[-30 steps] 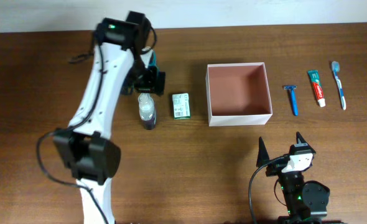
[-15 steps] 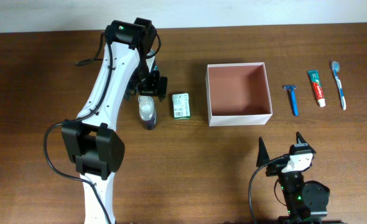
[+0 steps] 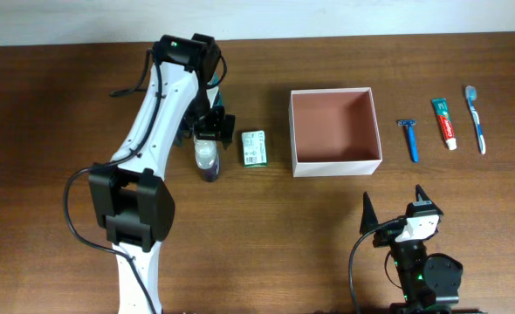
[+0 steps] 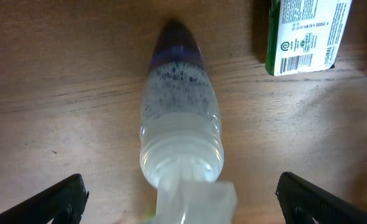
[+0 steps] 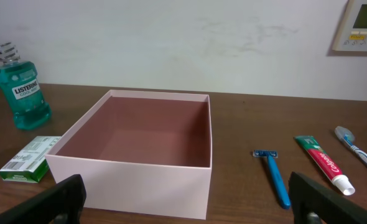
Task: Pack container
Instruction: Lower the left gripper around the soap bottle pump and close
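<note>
The container (image 3: 336, 165) is a square shallow white box with a pinkish-brown floor, standing empty at mid-table; in the right wrist view its near wall (image 5: 140, 180) fills the foreground. My left gripper (image 3: 214, 131) hangs open over the cap end of a clear bottle (image 3: 207, 159) standing on the wood. In the left wrist view the bottle (image 4: 180, 118) stands between my spread fingers (image 4: 62, 200), untouched, and the left gripper (image 4: 183, 202) is open. The right gripper (image 3: 395, 208) rests open near the front edge, and it (image 5: 190, 202) faces the container.
A green-and-white soap box (image 3: 254, 147) (image 4: 305, 31) lies between bottle and container. Right of the container lie a blue razor (image 3: 408, 139), a toothpaste tube (image 3: 444, 123) and a toothbrush (image 3: 476, 118). A green mouthwash bottle (image 5: 20, 90) stands at the back left.
My left arm has lowered and its gripper has come nearer to the clear bottle's cap end. The right arm has not moved.
</note>
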`<state>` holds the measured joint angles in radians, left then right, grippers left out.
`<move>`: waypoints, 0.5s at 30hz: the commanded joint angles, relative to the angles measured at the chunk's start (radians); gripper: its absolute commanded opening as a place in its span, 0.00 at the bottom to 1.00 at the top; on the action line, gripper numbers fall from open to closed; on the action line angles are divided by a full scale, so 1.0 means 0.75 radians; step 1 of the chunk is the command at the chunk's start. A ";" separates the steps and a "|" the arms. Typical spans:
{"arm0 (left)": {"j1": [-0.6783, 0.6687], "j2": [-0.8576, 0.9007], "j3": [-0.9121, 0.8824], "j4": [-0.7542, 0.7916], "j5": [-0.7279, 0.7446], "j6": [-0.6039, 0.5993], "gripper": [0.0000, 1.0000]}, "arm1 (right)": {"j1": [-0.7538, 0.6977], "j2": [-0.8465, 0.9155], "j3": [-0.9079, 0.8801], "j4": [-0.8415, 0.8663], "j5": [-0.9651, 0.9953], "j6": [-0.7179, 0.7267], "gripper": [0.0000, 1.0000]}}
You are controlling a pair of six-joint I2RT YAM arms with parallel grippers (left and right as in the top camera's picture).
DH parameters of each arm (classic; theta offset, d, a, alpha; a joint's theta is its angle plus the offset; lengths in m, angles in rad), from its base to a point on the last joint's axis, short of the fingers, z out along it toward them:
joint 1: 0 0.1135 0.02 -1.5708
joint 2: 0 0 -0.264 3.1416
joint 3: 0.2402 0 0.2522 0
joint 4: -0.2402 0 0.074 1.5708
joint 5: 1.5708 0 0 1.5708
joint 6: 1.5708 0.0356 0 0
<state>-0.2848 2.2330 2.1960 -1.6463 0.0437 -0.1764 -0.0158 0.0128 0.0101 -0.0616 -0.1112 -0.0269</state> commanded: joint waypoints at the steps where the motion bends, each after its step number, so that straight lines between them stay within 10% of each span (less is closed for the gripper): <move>1: 0.005 -0.008 -0.008 0.021 -0.020 0.017 0.99 | 0.012 -0.010 -0.006 -0.007 -0.012 0.001 0.99; 15: 0.004 -0.007 -0.009 0.051 -0.020 0.017 0.99 | 0.012 -0.010 -0.006 -0.007 -0.012 0.001 0.99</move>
<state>-0.2848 2.2330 2.1952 -1.6108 0.0437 -0.1764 -0.0158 0.0128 0.0101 -0.0616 -0.1112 -0.0269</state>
